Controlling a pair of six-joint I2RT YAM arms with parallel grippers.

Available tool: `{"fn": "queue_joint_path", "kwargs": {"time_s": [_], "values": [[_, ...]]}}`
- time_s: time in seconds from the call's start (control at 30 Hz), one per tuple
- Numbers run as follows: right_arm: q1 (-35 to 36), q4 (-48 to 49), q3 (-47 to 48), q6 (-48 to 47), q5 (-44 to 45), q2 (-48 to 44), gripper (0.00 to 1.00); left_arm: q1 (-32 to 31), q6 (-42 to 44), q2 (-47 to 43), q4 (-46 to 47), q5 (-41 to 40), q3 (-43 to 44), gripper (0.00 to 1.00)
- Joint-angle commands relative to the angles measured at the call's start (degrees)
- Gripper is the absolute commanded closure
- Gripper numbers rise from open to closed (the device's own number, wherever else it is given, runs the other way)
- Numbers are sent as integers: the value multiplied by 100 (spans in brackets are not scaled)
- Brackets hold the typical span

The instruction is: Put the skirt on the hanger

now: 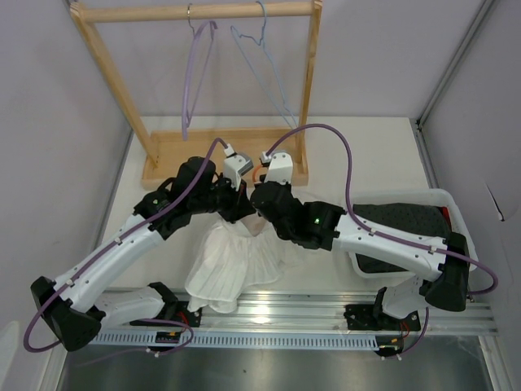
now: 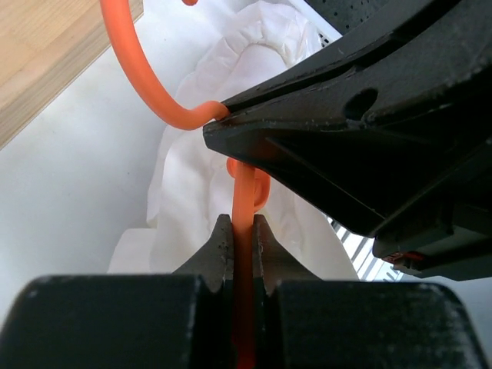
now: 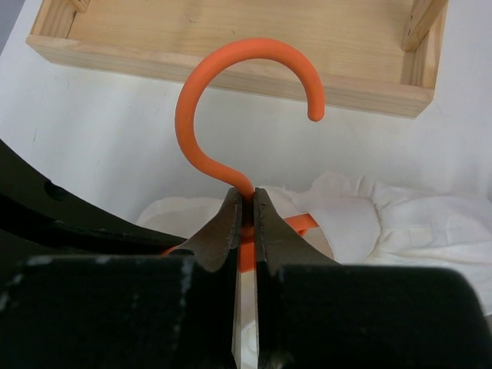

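Observation:
The white skirt (image 1: 232, 265) hangs fanned from the orange hanger below both wrists, its waist bunched under the grippers. The orange hanger (image 3: 201, 92) is held at its waist; only a sliver shows in the top view (image 1: 257, 173). My left gripper (image 2: 243, 223) is shut on the hanger's orange bar (image 2: 243, 204). My right gripper (image 3: 245, 198) is shut on the hanger's neck just below the hook. The skirt also shows in the left wrist view (image 2: 200, 177) and the right wrist view (image 3: 400, 223). The two wrists meet at mid-table (image 1: 248, 191).
A wooden rack (image 1: 195, 11) stands at the back with a purple hanger (image 1: 195, 73) and a light blue wire hanger (image 1: 264, 69). Its wooden base (image 1: 163, 159) lies just beyond the grippers. A white bin (image 1: 448, 204) with dark cloth (image 1: 403, 220) sits right.

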Motion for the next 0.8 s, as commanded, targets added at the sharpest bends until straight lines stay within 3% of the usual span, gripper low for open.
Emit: {"fn": "queue_joint_path", "kwargs": {"time_s": [0.0, 0.03, 0.1, 0.13, 0.2, 0.23, 0.4, 0.77], "values": [[6, 277, 339, -45, -98, -130, 100, -29, 82, -21, 162, -25, 147, 100], [6, 242, 357, -54, -116, -122, 100, -20, 74, -82, 83, -113, 147, 100], [-20, 93, 480, -89, -134, -165, 82, -20, 39, -178, 21, -341, 121, 100], [-29, 23, 506, -98, -142, -192, 63, -29, 12, -292, -32, -421, 68, 100], [-64, -65, 603, -98, -151, -262, 46, -20, -23, -424, -32, -509, -37, 100], [-81, -109, 638, -98, -160, -341, 43, -29, -40, -486, -41, -597, -107, 100], [-195, -259, 621, -1, -274, -561, 34, -20, -93, -768, -85, -835, -231, 100], [-310, -690, 410, 254, -827, -483, 45, -20, -129, -882, -313, -1099, 173, 100]]}}
